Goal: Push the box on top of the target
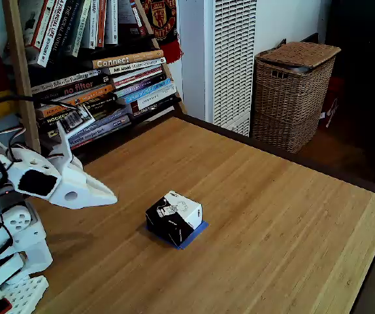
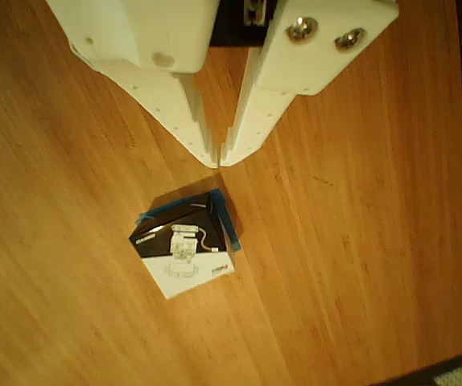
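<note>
The box, a small black-sided cube with a white printed top, sits on the wooden table near its middle. It covers most of the target, whose blue tape peeks out along its lower right edge. In the other view the box lies below the fingertips, with blue tape of the target showing along two sides. My white gripper hangs above the table left of the box, apart from it. From above, the gripper has its tips touching, shut on nothing.
A bookshelf full of books stands behind the arm at the table's back left. A wicker basket and a white radiator stand beyond the far edge. The arm's white base occupies the near left corner.
</note>
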{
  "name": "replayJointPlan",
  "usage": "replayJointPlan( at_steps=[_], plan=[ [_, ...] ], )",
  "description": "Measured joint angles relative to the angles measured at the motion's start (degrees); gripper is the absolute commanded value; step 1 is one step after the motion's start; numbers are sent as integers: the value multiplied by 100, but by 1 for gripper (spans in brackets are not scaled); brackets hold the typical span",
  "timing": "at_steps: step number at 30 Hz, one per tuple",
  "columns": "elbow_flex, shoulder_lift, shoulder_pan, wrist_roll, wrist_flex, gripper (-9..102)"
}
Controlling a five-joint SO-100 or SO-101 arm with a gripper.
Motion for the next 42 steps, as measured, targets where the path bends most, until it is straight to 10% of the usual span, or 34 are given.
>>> replayJointPlan(
  at_steps=[42],
  plan=[
    [1195,9,88,-686,229,1]
  ],
)
